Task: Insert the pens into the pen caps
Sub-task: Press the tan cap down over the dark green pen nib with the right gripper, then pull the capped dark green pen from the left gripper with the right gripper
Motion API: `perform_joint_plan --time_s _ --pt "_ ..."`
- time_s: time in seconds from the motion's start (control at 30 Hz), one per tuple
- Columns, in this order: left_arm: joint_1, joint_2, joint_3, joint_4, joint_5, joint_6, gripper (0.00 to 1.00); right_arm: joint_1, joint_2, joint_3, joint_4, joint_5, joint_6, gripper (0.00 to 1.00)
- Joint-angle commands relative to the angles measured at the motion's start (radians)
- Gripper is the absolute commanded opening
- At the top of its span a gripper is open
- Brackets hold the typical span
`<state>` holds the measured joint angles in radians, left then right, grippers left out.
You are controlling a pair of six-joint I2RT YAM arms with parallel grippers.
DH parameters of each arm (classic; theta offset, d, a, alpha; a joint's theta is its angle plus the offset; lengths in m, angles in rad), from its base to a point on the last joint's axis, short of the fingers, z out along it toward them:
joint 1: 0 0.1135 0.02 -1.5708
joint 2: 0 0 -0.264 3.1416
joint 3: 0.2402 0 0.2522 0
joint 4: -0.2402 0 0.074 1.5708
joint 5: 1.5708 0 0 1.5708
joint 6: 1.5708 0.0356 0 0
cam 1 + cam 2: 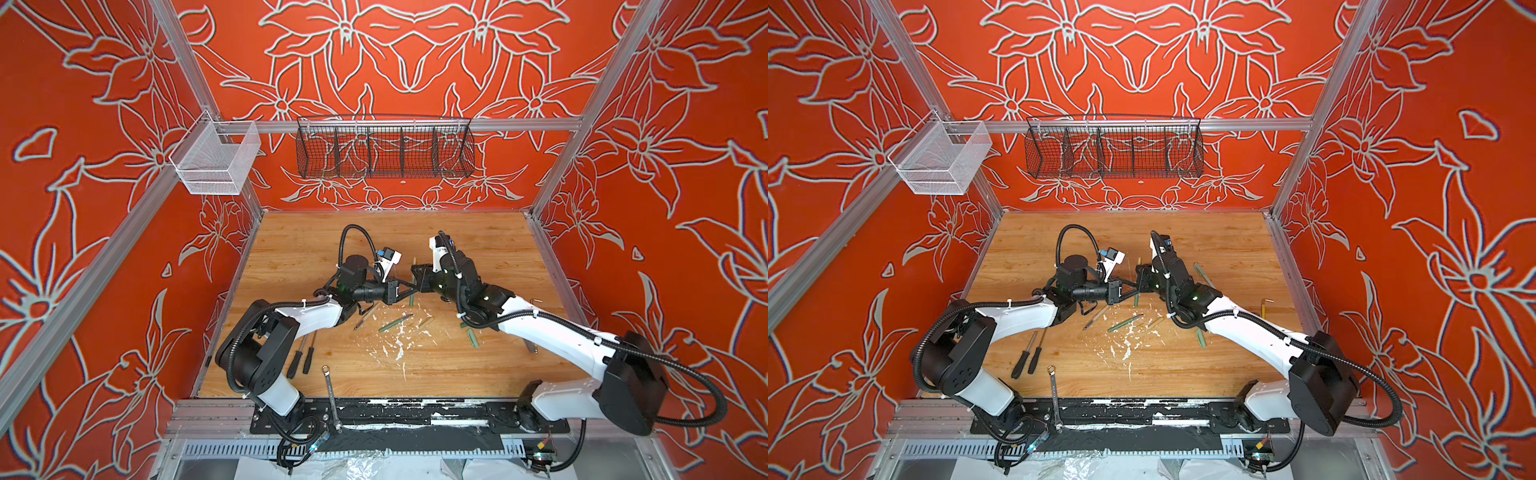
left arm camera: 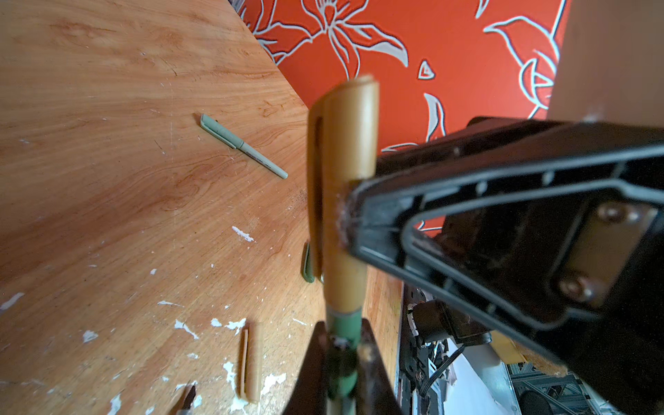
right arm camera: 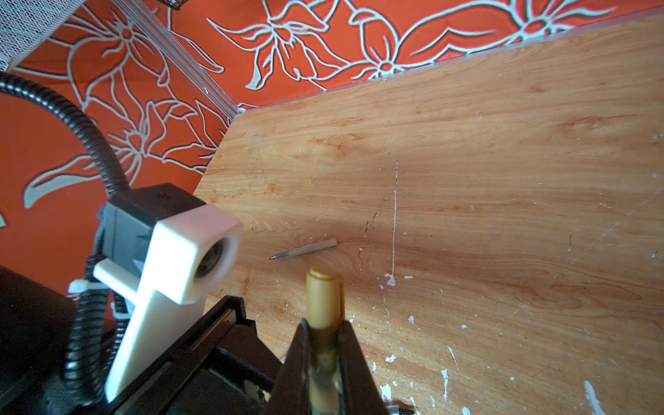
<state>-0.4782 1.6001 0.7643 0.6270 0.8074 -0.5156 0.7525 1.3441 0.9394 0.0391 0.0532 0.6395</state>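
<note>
In both top views the two arms meet nose to nose over the middle of the scratched wooden tabletop (image 1: 507, 249). The left gripper (image 1: 405, 289) and the right gripper (image 1: 415, 277) are almost touching, both pinched narrow on one stick held clear of the board. Which part each holds is too small to tell here. Near them lie a bare green pen (image 1: 395, 323), a short beige cap (image 1: 426, 321) and a loose green cap (image 1: 473, 337). The black-handled screwdrivers (image 1: 299, 361) and the long silver wrench (image 1: 332, 395) lie nearer the arm bases

In the left wrist view the left gripper (image 2: 341, 345) is clamped on a slim sage-green plastic pen (image 2: 345, 321). A stubby tan plastic cap (image 2: 354, 143) with a clip covers its front end, and green barrel shows just past the cap's mouth. The right gripper (image 2: 350, 212) pinches that cap from the side. On the board beyond lie a capped green pen (image 2: 242, 145) and a spare tan cap (image 2: 249, 363)

In the right wrist view the right gripper (image 3: 325, 337) is closed on the tan cap (image 3: 323, 291), whose rounded closed end points away. A pale uncapped pen (image 3: 305, 249) lies on the wood beyond it

The step in hand looks like the mating push, cap onto pen. Whether the cap is fully home I cannot tell. The next move calls for a release by the left gripper, then by the right gripper
</note>
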Motion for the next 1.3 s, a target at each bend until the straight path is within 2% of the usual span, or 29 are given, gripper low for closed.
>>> perform_joint_plan --time_s 0.0,0.07,0.17,0.3,0.33,0.53,0.6,0.73,0.83,0.97,1.17,1.27 --pt "0.009 -0.002 0.095 0.153 -0.048 -0.008 0.00 0.048 0.005 -0.043 -0.090 -0.154 0.054 0.00" --pt "0.009 0.001 0.092 0.149 -0.043 -0.009 0.05 0.040 0.000 -0.041 -0.075 -0.143 0.067 0.00" --pt "0.009 -0.010 0.062 0.129 -0.039 -0.002 0.24 0.009 -0.008 -0.041 -0.040 -0.140 0.100 0.00" --pt "0.007 -0.063 -0.034 0.082 -0.043 0.004 0.52 -0.085 -0.020 -0.051 -0.026 -0.165 0.112 0.00" --pt "0.006 -0.080 -0.064 0.075 -0.051 0.004 0.56 -0.111 -0.023 -0.056 -0.023 -0.180 0.113 0.00" --pt "-0.015 -0.206 -0.206 -0.020 -0.096 0.011 0.82 -0.229 -0.008 -0.061 -0.092 -0.210 0.029 0.00" --pt "-0.023 -0.259 -0.220 -0.079 -0.115 0.026 1.00 -0.266 0.011 -0.051 -0.130 -0.217 -0.015 0.00" --pt "-0.031 -0.366 -0.210 -0.247 -0.167 0.082 0.97 -0.355 0.095 0.029 -0.275 -0.247 -0.190 0.00" --pt "-0.031 -0.433 -0.191 -0.349 -0.213 0.113 0.97 -0.409 0.206 0.154 -0.440 -0.269 -0.358 0.00" --pt "-0.031 -0.491 -0.187 -0.387 -0.244 0.117 0.97 -0.421 0.359 0.350 -0.674 -0.157 -0.573 0.00" --pt "-0.031 -0.510 -0.185 -0.409 -0.256 0.118 0.97 -0.426 0.543 0.521 -0.799 -0.072 -0.747 0.00" --pt "-0.031 -0.519 -0.178 -0.427 -0.258 0.125 0.97 -0.427 0.589 0.538 -0.769 -0.014 -0.792 0.00"
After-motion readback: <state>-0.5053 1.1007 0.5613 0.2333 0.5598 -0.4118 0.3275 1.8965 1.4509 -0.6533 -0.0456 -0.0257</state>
